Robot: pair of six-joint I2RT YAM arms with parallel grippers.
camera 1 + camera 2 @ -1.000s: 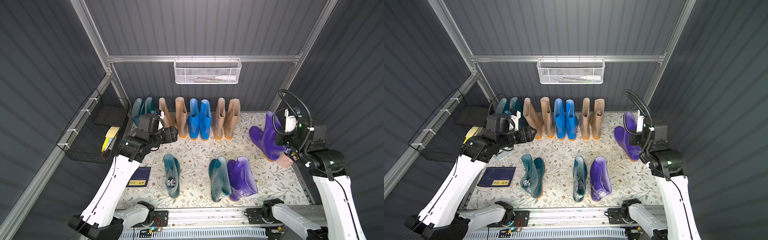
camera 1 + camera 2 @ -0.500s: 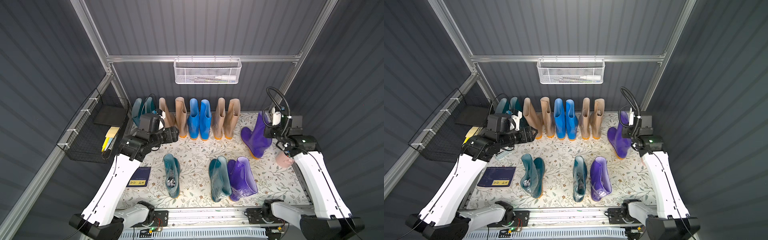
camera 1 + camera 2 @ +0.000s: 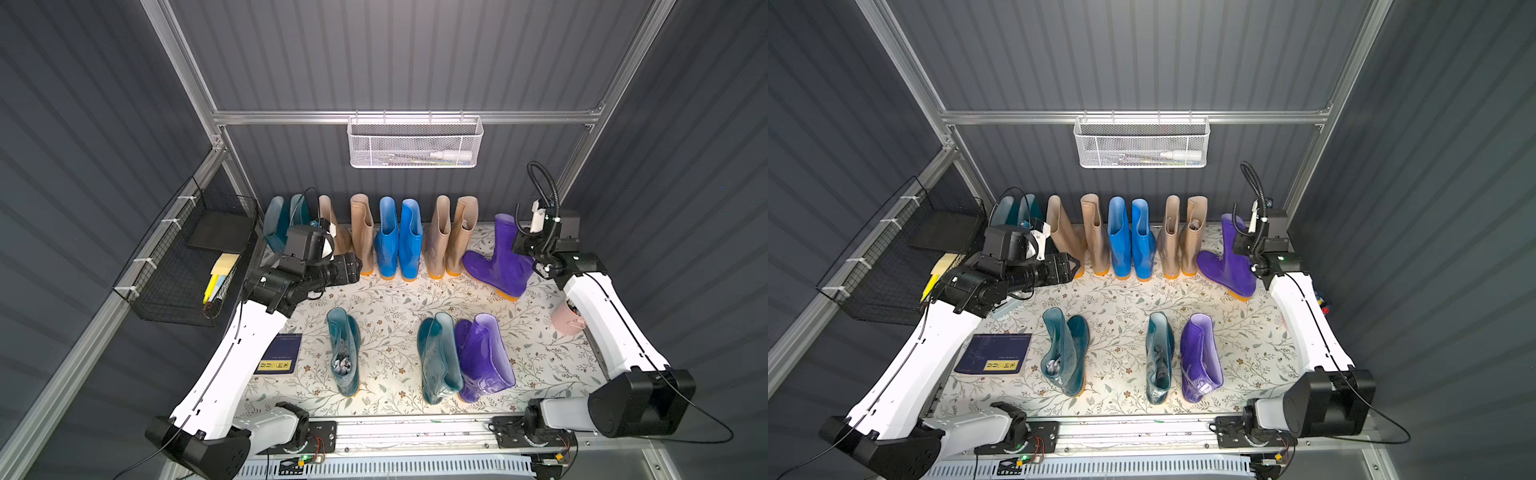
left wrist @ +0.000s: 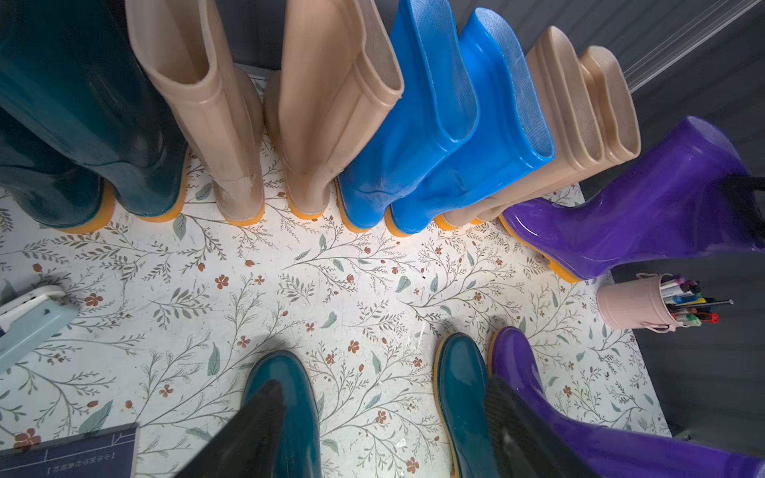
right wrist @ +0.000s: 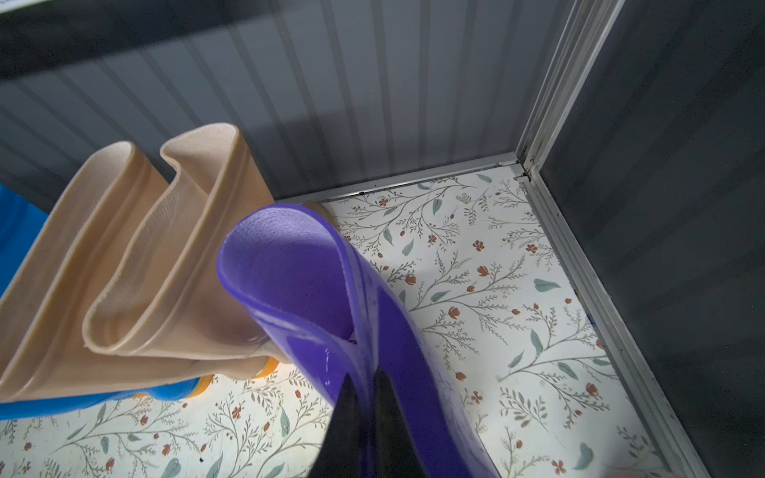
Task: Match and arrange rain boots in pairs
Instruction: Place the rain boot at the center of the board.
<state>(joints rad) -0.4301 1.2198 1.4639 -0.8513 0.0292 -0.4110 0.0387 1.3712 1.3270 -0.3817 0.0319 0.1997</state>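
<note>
Pinched thin in the right gripper (image 5: 364, 385): the top rim of a tall glossy purple rubber boot with orange sole (image 3: 498, 266), jaws nearly together with only the rubber wall between. Hangs directly below the claw at the far right corner of the floral mat (image 3: 395, 299), shaft upright, foot lying crosswise to the back row, toe just beside the beige rubber pair (image 3: 455, 237). Cannot tell whether the sole rests on the mat. Probably needs a turn to match the row. Well apart at the near edge, against a dark teal boot (image 3: 436, 357): the purple mate (image 3: 482, 357), nearer the right arm. Wide open and empty near the far left corner: the left gripper (image 4: 383, 383).
</note>
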